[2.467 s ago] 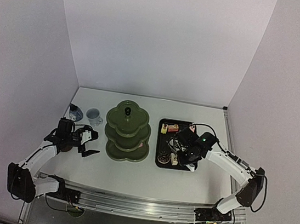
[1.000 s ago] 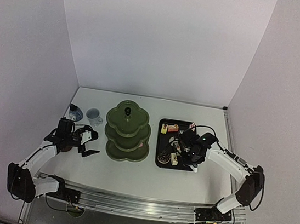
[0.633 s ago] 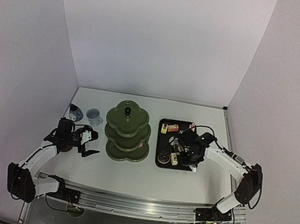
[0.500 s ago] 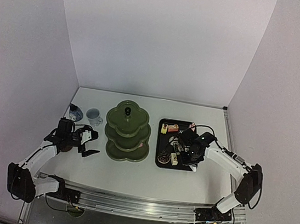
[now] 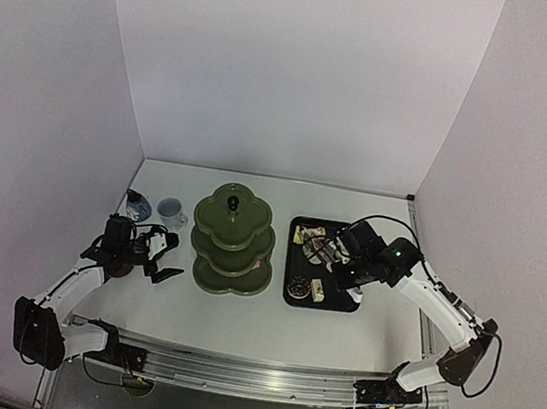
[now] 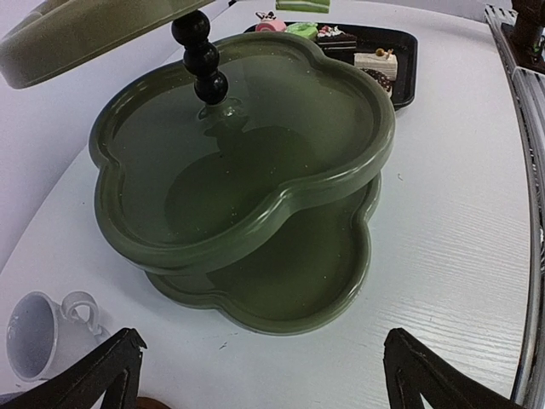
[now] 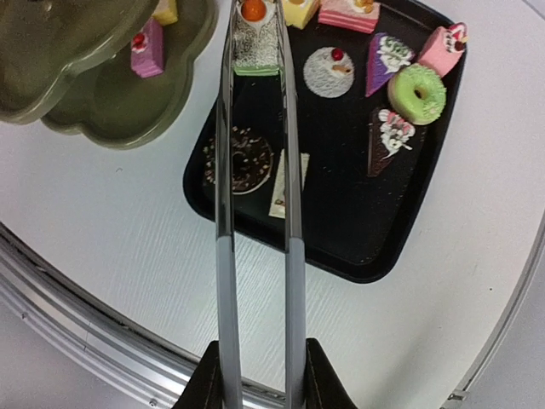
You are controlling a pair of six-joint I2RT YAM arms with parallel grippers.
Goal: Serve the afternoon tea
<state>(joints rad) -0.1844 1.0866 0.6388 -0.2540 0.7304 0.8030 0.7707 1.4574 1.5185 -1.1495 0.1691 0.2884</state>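
Observation:
The olive-green three-tier stand [image 5: 234, 240] is at table centre and fills the left wrist view [image 6: 255, 170]. My right gripper [image 7: 262, 368] is shut on the metal tongs [image 7: 223, 196]. The tongs pinch a green-based cake with an orange top [image 7: 254, 36], held above the black tray's [image 7: 400, 247] far left edge. A pink cake [image 7: 147, 48] lies on the stand's bottom tier. Several cakes and two doughnuts, one chocolate [image 7: 238, 160] and one green [image 7: 417, 94], lie in the tray. My left gripper [image 6: 264, 345] is open and empty, left of the stand. A cup and a blue pot with a dark top stand at far left.
The black tray [image 5: 290, 267] lies right of the stand. One whitish cup [image 6: 34, 336] shows by my left finger. Purple walls enclose the table on three sides. A metal rail [image 7: 102, 341] runs along the near edge.
My right arm has risen from the tray with the tongs and lifted the green-based cake toward the tray's far left. The left gripper has shifted only slightly.

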